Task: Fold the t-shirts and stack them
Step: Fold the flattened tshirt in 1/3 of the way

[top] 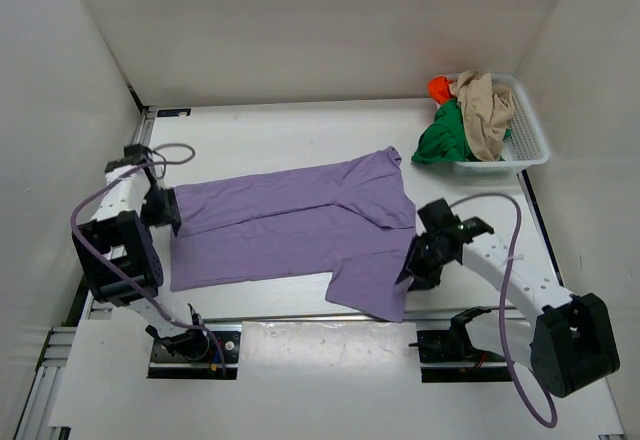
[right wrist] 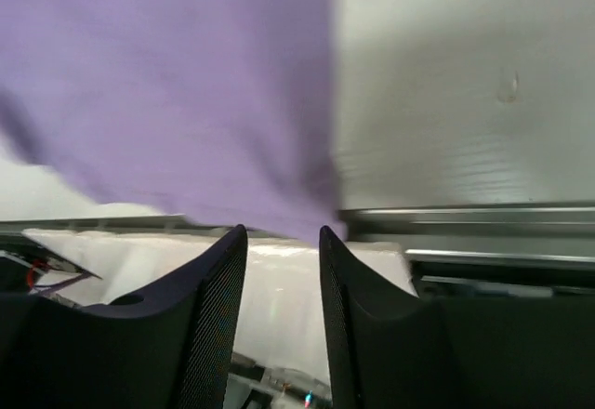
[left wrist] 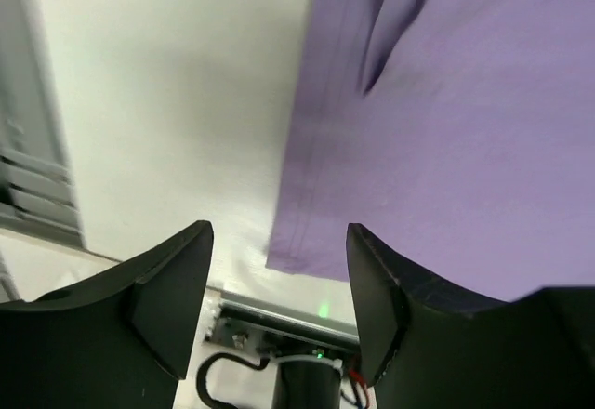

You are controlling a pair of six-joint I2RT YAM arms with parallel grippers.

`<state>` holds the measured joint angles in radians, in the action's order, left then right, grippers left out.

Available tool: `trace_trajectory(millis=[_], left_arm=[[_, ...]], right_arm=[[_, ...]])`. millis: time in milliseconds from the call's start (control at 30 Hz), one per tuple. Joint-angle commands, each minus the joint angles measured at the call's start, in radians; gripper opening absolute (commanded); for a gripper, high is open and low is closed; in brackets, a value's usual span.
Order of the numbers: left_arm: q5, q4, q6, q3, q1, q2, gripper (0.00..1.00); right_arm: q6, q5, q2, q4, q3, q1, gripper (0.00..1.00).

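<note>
The lilac purple t-shirt (top: 290, 225) lies partly folded across the table, one part reaching the near edge. My left gripper (top: 170, 212) is open and empty at the shirt's left edge; in the left wrist view the jaws (left wrist: 279, 279) stand wide apart above the hem corner (left wrist: 437, 121). My right gripper (top: 413, 270) is open and empty at the shirt's right near corner; in the right wrist view (right wrist: 284, 251) the purple cloth (right wrist: 167, 74) ends just beyond its tips. The beige tan (top: 487, 110), bright green (top: 440, 138) and orange-red (top: 440, 87) t-shirts lie bunched in the basket.
A white mesh basket (top: 530, 135) stands at the back right corner. White walls enclose the table on three sides. A metal rail (right wrist: 483, 232) runs along the table's near edge, with the arm bases below it.
</note>
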<state>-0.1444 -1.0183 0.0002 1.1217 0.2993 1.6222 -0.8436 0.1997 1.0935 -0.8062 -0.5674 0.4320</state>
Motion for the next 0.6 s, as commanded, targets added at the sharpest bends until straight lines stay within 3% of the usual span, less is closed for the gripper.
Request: trace_trajectory(millis=[0, 167, 267, 567], left_arm=[[0.052, 0.024, 0.000, 0.188, 0.004, -0.056, 0.69], [0.201, -0.136, 0.000, 0.383, -0.019, 0.165, 0.65], [0.261, -0.152, 0.000, 0.383, -0.019, 0.237, 0.63], [0.161, -0.109, 0.000, 0.377, -0.052, 0.332, 0.63]], right_arm=[[0.110, -0.120, 0.038, -0.068, -0.237, -0.003, 0.43], [0.234, -0.134, 0.268, -0.120, -0.558, -0.067, 0.46], [0.270, -0.097, 0.374, -0.111, -0.612, -0.122, 0.46], [0.310, 0.012, 0.568, -0.011, -0.667, -0.217, 0.47]])
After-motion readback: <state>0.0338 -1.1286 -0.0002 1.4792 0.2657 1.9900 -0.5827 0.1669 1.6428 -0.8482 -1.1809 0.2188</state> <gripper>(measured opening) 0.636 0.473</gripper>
